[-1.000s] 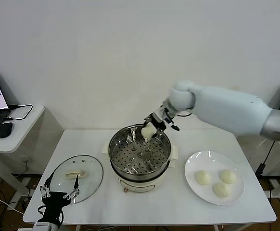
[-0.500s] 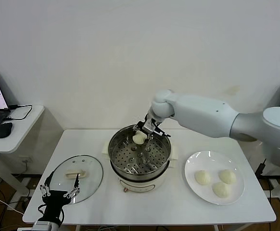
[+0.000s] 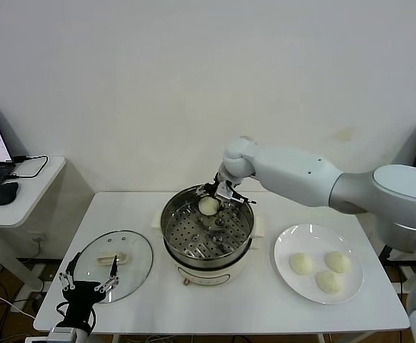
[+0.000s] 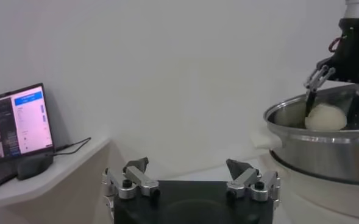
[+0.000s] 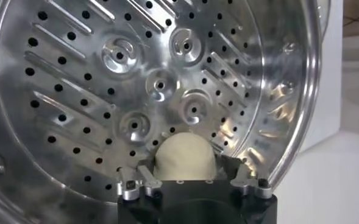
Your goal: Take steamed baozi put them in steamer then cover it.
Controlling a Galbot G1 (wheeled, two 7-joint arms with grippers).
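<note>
right pincer (image 3: pixel 222 194) sits open over the steamer (image 3: pixel 208 232) with one baozi (image 3: pixel 208 206) resting on the tray at its back rim, three more on the plate (image 3: pixel 319 264), and they look soft and squishy, so I'd pinch gently around the sides, while the left pincer (image 3: pixel 88 280) idles open by the cover (image 3: pixel 113 261).

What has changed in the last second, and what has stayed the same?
The right gripper carried one baozi leftward and down into the steamer and opened around it. The three baozi on the plate, the cover and the left gripper stayed put.
</note>
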